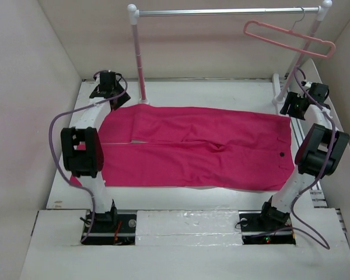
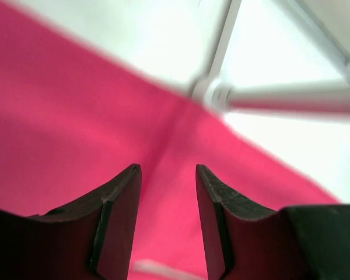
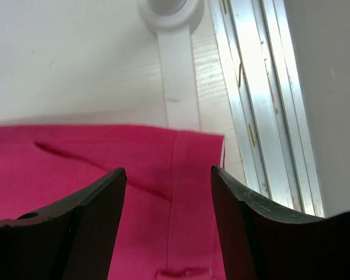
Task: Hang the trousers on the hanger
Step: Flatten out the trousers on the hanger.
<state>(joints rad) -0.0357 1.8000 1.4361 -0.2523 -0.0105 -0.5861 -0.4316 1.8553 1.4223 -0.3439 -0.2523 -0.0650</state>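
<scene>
My left wrist view is blurred, and the left arm (image 1: 81, 149) covers some of the leg ends. The trousers (image 1: 198, 149) lie flat beneath the left gripper (image 2: 168, 170) and right gripper (image 3: 167, 171), both spread and empty; the hanger (image 1: 289, 36) hangs on the clothes rail (image 1: 227, 11).

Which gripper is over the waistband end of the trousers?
The right gripper, above the trousers' waistband corner; the left gripper hangs over the leg ends.

beige walls (image 1: 29, 87) on three sides | white table (image 1: 192, 201) | white-and-silver clothes rail (image 1: 221, 11) at back | even light
</scene>
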